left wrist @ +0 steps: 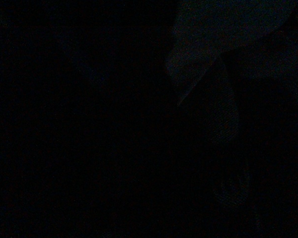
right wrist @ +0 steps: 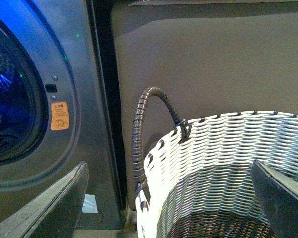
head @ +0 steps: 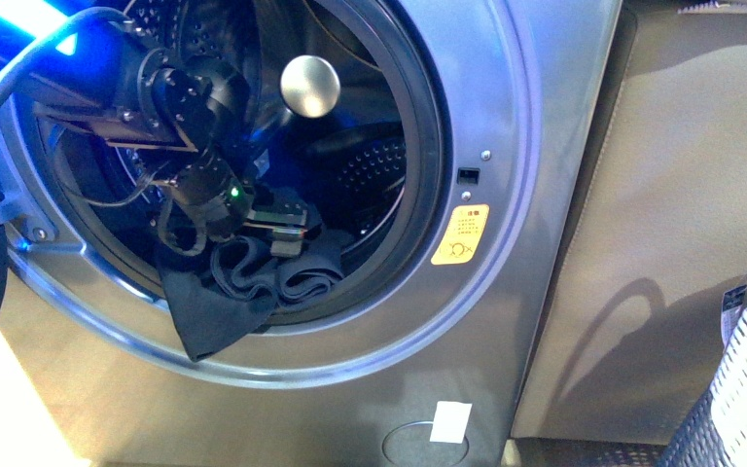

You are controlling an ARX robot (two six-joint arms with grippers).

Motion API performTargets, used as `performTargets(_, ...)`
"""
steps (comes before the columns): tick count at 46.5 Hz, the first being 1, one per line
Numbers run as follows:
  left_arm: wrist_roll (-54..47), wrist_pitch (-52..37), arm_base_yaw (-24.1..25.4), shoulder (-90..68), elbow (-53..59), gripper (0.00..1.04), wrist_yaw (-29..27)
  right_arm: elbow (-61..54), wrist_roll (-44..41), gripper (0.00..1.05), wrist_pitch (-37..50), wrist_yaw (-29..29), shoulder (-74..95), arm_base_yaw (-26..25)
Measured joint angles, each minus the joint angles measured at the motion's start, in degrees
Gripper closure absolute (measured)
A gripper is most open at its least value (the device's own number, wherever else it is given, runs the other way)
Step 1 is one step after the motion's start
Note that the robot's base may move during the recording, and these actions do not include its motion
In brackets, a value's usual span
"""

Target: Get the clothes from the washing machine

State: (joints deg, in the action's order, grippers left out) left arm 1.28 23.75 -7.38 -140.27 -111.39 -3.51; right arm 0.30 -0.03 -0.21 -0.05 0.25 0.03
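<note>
1. The machine [head: 506, 321]: its round opening rings the left pincer [head: 287, 231], which sits low at the lower lip, likely because the load has gathered there. A blue light [head: 19, 15] glows well above it.
2. The panel [head: 661, 195]: plain beige, well off to the left pincer's right and flush beside the machine. It closes in a narrow corner, so room to swing across looks tight.
3. The basket [right wrist: 213, 144]: white weave with a dark handle [right wrist: 139, 129], just ahead of and below the right pincer [right wrist: 169, 166]. That pincer's jaws stand wide apart and hold nothing, probably waiting over the drop spot.
4. The clothes [head: 224, 302]: dark cloth bunched directly under the left pincer and spilling over the lip below it. Whether its jaws grip the cloth I cannot tell, and the left wrist view is dark.
5. The sticker [head: 460, 234]: yellow, on the grey metal front, level with the left pincer and to its right.
</note>
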Motion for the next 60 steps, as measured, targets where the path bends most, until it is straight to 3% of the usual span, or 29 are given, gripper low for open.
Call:
performTargets(22, -3.0, 0.2, -0.7, -0.4, 1.1, 0.06, -3.3, 0.0, 0.0, 0.07, 0.0, 0.0, 0.0, 0.0)
performTargets(37, 2.8, -0.5, -1.0, -1.6, -0.1, 0.07, -1.7, 0.0, 0.0, 0.07, 0.0, 0.0, 0.0, 0.0)
performTargets(42, 4.1, -1.6, -1.0, -1.7, 0.5, 0.29, -3.7, 0.0, 0.0, 0.07, 0.0, 0.0, 0.0, 0.0)
performTargets(46, 4.2, -2.5, -1.0, -1.7, 1.1, 0.4, -3.9, 0.0, 0.0, 0.07, 0.0, 0.0, 0.0, 0.0)
performTargets(54, 4.8, -5.6, -1.3, -1.2, 3.5, 0.77, -2.7, 0.0, 0.0, 0.07, 0.0, 0.0, 0.0, 0.0)
performTargets(60, 4.7, -9.6, -1.9, 0.4, 6.7, 0.92, -2.9, 0.0, 0.0, 0.07, 0.0, 0.0, 0.0, 0.0)
